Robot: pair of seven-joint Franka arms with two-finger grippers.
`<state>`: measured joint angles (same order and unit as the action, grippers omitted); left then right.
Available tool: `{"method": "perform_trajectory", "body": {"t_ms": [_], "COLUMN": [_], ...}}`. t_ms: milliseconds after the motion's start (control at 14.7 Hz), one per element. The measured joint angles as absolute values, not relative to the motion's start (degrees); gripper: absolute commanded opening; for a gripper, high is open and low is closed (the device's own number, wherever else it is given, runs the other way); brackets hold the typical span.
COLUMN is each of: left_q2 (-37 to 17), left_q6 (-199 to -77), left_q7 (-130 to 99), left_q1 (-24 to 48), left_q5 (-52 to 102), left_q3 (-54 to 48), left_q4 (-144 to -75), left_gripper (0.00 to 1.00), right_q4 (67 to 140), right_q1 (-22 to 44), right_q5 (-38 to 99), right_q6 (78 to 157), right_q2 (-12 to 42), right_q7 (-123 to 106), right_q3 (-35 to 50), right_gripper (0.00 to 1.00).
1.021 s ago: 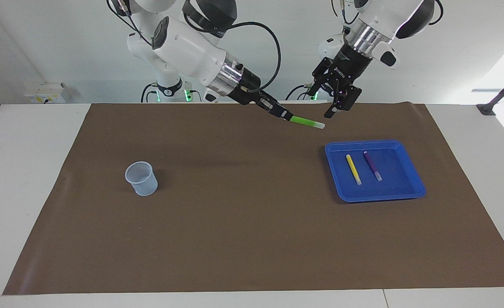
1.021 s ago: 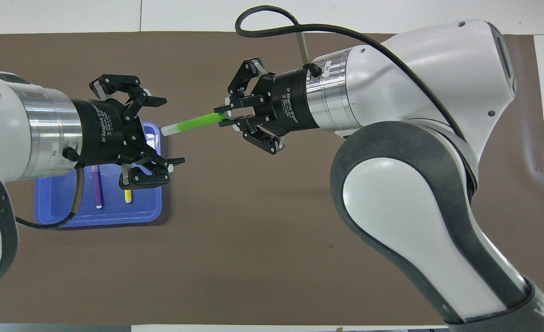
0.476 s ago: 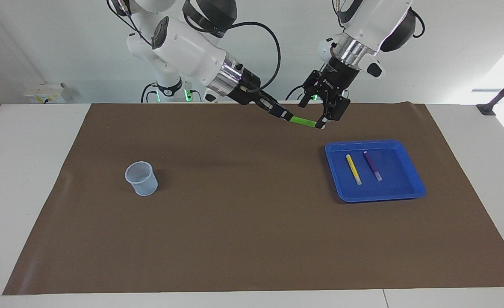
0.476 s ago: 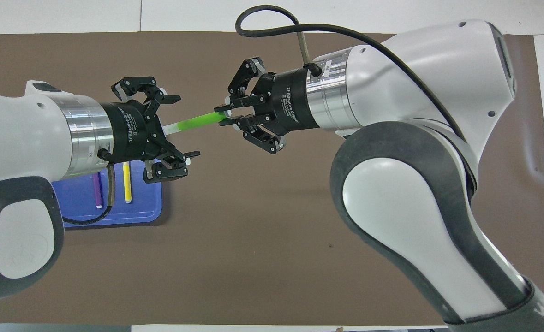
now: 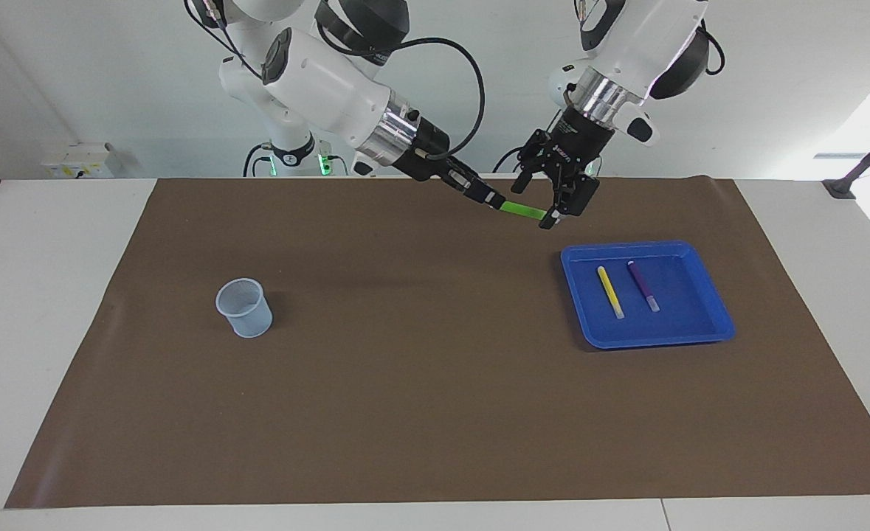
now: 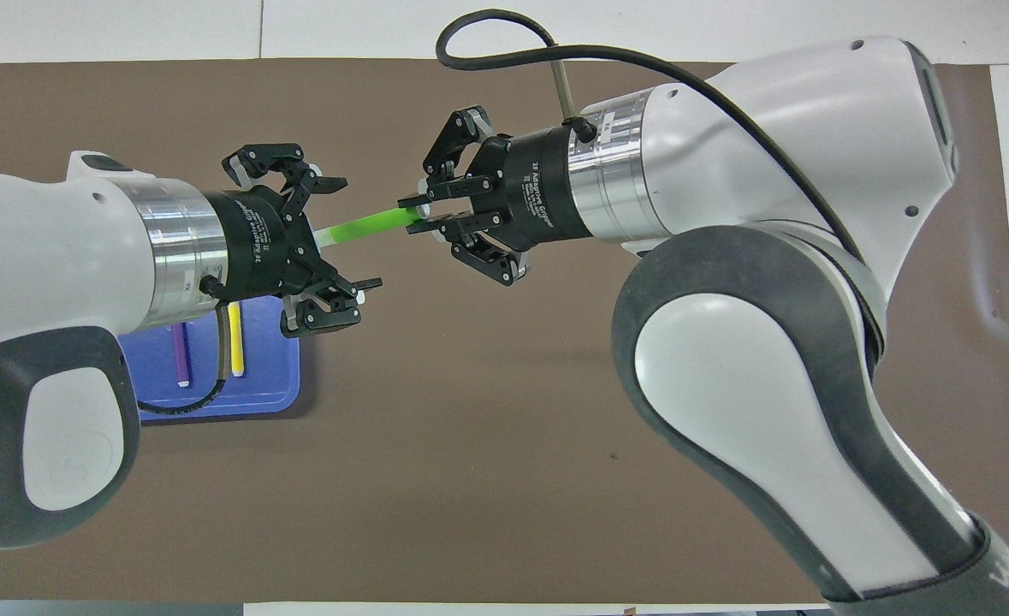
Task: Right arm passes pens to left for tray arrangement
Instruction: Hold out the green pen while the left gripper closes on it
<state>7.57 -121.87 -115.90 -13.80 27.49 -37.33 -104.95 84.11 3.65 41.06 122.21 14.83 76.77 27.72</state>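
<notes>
Three pens in play. Green pen is up in the air over the brown mat, held level by the right gripper, whose fingers are pinched shut on its green end. Left gripper has its fingers spread wide to either side of the pen's whitish end; in the overhead view that tip runs in between the fingers and is lost against the black body, so contact there cannot be made out. In the facing view the whitish tip is hidden by the left gripper.

Yellow pen and purple pen lie side by side in the blue tray, apart from each other, whitish ends pointing away from the robots. Tray sits on the mat toward the left arm's end of the counter. From overhead the left arm covers much of the tray; only the farther parts of both pens show below the wrist, and a dark cable crosses the tray just beside the yellow one.

Pale mesh cup stands upright on the mat toward the right arm's end, well apart from everything else; overhead view does not show it, the right arm fills that part.
</notes>
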Motion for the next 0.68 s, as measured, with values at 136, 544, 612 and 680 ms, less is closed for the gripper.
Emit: {"method": "perform_trajectory", "body": {"t_ms": [136, 544, 612, 680], "left_q2": [7.6, 7.5, 7.5, 7.4], "left_q6": [-121.9, -122.3, -122.4, -122.4], "left_q7": [-115.9, -115.1, -115.0, -114.8], "left_q1": [-13.7, -13.7, -13.7, -13.7], "left_q5": [27.5, 27.5, 27.4, 27.4], "left_q3": [-37.3, -37.1, -37.2, -37.2], "left_q4": [-105.0, -105.0, -105.0, -105.0], "left_gripper": [0.4, 0.0, 0.0, 0.0], "right_q4": [84.1, 84.2, 84.2, 84.2], "right_q1": [3.7, 3.7, 3.7, 3.7], "right_q5": [41.0, 40.9, 40.8, 40.8], "right_q6": [122.2, 122.3, 122.3, 122.3], "right_q2": [14.8, 14.9, 14.9, 14.9], "right_q7": [76.8, 76.8, 76.8, 76.8], "right_q3": [27.7, 27.7, 27.7, 27.7], "right_gripper": [0.0, 0.0, 0.0, 0.0]}}
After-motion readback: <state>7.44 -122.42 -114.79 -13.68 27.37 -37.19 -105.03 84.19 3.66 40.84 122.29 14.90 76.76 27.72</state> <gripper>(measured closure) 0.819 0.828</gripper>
